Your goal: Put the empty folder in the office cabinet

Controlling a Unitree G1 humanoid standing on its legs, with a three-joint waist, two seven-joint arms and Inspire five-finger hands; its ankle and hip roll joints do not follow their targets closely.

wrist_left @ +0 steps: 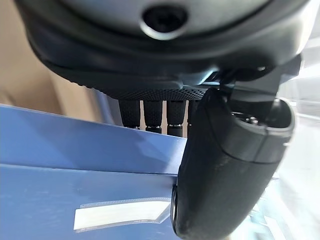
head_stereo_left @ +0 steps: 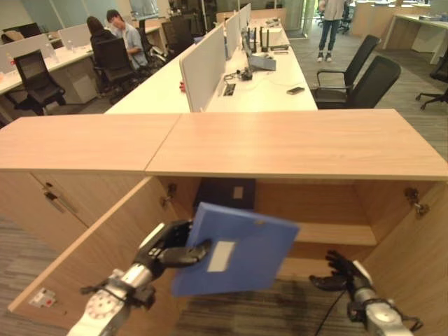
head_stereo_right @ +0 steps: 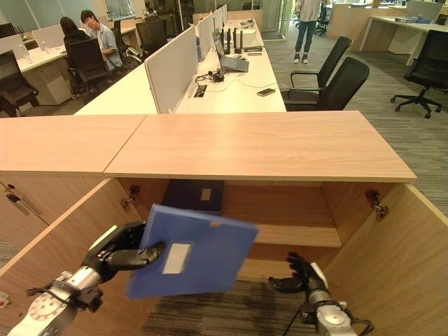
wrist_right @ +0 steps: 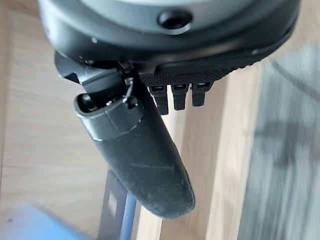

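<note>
blue folder (head_stereo_left: pixel 234 250), tilted and pinched at its edge by the left hand (head_stereo_left: pixel 168 248), faces the open cabinet (head_stereo_left: pixel 315 217) for shelving; right hand (head_stereo_left: pixel 346 274) hangs relaxed.

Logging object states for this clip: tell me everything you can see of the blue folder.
The blue folder is a flat, stiff-looking rectangular binder with a smooth blue cover and a pale label pocket near its spine. It is closed, held in the air and tilted, in front of the open cabinet, not yet inside. The left hand pinches its spine-side edge, thumb across the front near the label and fingers behind. Nothing else touches it; the right hand is apart, lower right.
</note>
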